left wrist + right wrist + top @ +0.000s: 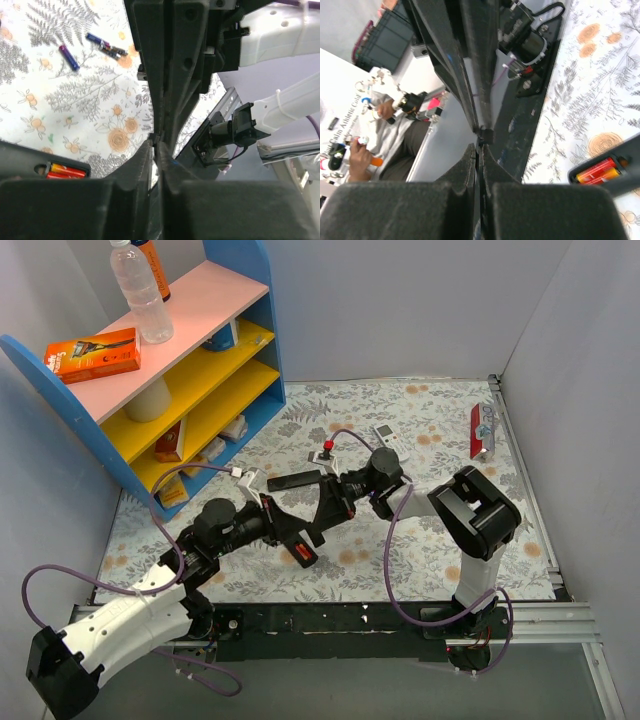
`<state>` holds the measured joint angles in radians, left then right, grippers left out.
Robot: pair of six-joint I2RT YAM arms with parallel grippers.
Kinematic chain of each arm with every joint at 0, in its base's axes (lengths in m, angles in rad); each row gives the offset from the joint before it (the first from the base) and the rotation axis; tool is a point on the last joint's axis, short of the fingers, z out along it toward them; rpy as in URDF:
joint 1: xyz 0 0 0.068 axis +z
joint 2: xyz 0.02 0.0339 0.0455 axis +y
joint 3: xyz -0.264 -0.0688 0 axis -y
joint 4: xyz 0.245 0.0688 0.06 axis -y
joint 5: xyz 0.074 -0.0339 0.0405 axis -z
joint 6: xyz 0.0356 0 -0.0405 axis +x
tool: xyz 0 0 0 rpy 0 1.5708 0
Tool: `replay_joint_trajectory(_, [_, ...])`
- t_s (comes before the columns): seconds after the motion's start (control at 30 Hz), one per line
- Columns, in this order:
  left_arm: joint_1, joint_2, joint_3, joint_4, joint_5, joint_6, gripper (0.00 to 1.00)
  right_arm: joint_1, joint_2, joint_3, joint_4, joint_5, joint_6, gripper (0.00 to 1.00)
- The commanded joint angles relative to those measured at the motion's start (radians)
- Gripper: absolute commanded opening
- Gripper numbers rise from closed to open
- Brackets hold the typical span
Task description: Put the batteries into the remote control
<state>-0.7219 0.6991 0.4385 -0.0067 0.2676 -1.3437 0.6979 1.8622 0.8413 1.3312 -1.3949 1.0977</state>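
Note:
The remote control [300, 555] lies on the floral mat under my left wrist, its compartment open. Red and orange batteries [65, 171] sit in it, and the right wrist view shows these batteries [596, 170] too. A thin black cover panel [325, 502] hangs above the mat between my two grippers. My left gripper [156, 145] is shut on one end of the panel [172, 75]. My right gripper [479, 147] is shut on the other end of the panel [470, 60]. Loose purple-blue batteries [70, 56] lie on the mat farther off.
A plain black bar [293, 481] lies just behind the grippers and a small white remote [390, 440] beyond it. A blue, yellow and pink shelf [200, 370] stands at the back left. A red and blue package [482, 430] leans at the right wall.

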Motion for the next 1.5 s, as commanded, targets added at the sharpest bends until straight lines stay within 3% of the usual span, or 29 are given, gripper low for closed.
replay_joint_trajectory(0.0, [0.006, -0.015, 0.031, -0.03, -0.061, 0.011, 0.0, -0.024, -0.035, -0.004, 0.556, -0.016, 0.002, 0.04])
replay_joint_trajectory(0.27, [0.006, 0.011, -0.018, 0.131, 0.05, -0.035, 0.0, -0.028, -0.067, 0.002, 0.522, -0.001, -0.008, 0.21])
replay_joint_trajectory(0.6, [0.006, 0.037, -0.027, 0.125, 0.006, -0.049, 0.06, -0.032, -0.123, -0.022, 0.331, 0.026, -0.165, 0.21])
replay_joint_trajectory(0.7, [0.007, 0.036, -0.035, 0.113, -0.03, -0.055, 0.06, -0.037, -0.169, -0.027, 0.009, 0.081, -0.44, 0.18])
replay_joint_trajectory(0.73, [0.007, 0.036, -0.037, 0.111, -0.039, -0.057, 0.06, -0.035, -0.188, -0.013, -0.308, 0.108, -0.663, 0.17])
replay_joint_trajectory(0.87, [0.007, 0.025, -0.049, 0.102, -0.08, -0.063, 0.07, -0.026, -0.245, 0.137, -1.069, 0.244, -1.219, 0.11])
replay_joint_trajectory(1.03, [0.007, -0.004, -0.098, 0.149, -0.099, -0.072, 0.16, -0.032, -0.239, 0.113, -1.073, 0.243, -1.21, 0.09])
replay_joint_trajectory(1.07, [0.007, -0.022, -0.118, 0.178, -0.097, -0.077, 0.24, -0.031, -0.239, 0.09, -1.029, 0.226, -1.17, 0.09])
replay_joint_trajectory(1.23, [0.009, -0.052, -0.165, 0.231, -0.091, -0.074, 0.37, -0.029, -0.264, 0.004, -0.821, 0.197, -1.014, 0.08])
replay_joint_trajectory(1.47, [0.01, -0.018, -0.192, 0.364, -0.047, -0.063, 0.45, -0.029, -0.271, -0.004, -0.804, 0.174, -0.969, 0.08])
